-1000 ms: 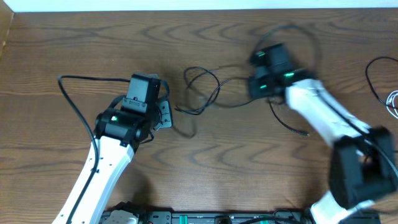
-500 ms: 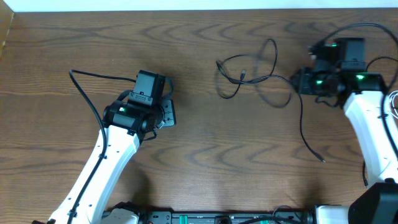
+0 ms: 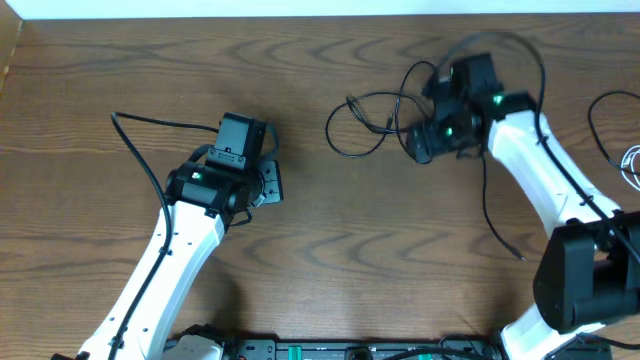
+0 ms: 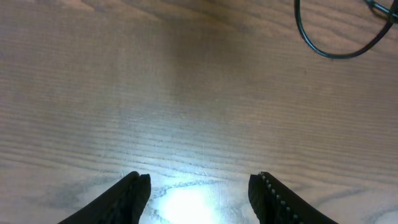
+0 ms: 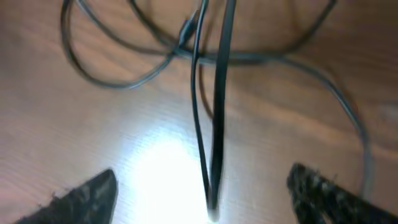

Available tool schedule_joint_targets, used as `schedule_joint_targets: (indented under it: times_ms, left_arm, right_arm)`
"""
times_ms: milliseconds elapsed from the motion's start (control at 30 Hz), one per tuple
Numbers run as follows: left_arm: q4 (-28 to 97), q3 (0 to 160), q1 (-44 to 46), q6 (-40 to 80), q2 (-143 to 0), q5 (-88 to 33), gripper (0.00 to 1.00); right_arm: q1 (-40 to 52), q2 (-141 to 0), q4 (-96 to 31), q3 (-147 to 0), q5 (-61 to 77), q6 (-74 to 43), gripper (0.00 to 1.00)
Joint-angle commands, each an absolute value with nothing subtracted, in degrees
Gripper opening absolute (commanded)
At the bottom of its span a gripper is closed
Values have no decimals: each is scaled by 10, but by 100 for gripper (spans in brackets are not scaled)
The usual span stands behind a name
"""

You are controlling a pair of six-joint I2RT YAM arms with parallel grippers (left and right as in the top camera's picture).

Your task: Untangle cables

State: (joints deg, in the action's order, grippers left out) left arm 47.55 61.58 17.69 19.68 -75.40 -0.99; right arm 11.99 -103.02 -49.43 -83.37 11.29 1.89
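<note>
Lying in loose black loops on the wooden surface (image 3: 330, 260), the cable (image 3: 365, 125) spreads right of centre, beneath and beside the right gripper (image 3: 425, 140). From the right wrist, that gripper (image 5: 205, 196) shows its fingers (image 5: 87, 196) spread wide, with two black strands running up between them; whether they actually grip the strands I cannot tell. The left gripper (image 3: 268, 183) hovers well apart to the left, its fingers (image 4: 134, 196) parted over bare wood and holding nothing; one loop (image 4: 339, 37) shows ahead of it. More cords (image 3: 615, 130) lie at the far right edge.
</note>
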Motion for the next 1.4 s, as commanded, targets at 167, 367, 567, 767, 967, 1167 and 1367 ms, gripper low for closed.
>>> schedule_joint_targets:
  times_ms: [167,367,567,767,967,1167,1367]
  left_arm:
    - [477,620,177,204,-757,-9,57]
    - [477,620,177,204,-757,-9,57]
    - [477,620,177,204,-757,-9,57]
    - [477,620,177,204,-757,-9,57]
    - [477,620,177,204,-757,-9,57]
    - [477,620,177,204,-757,-9,57]
    - [478,620,177,204,-757,-9,57]
  right_arm:
    - [140,-1094,-616,-1095,113,40,88]
    - [194,-1170,-553,-1100,-6,50,94]
    - [223,-1257,-514,-1100,-57,42,98]
    - [234,-1316,-492,-1100,-60,-14,99]
    - [237,-1348,-497,-1099,-24,-32,99]
    - [238,-1350,-505,-1091,-24,-40,99]
    - [237,-1350,-499,-1046,18,-58,99]
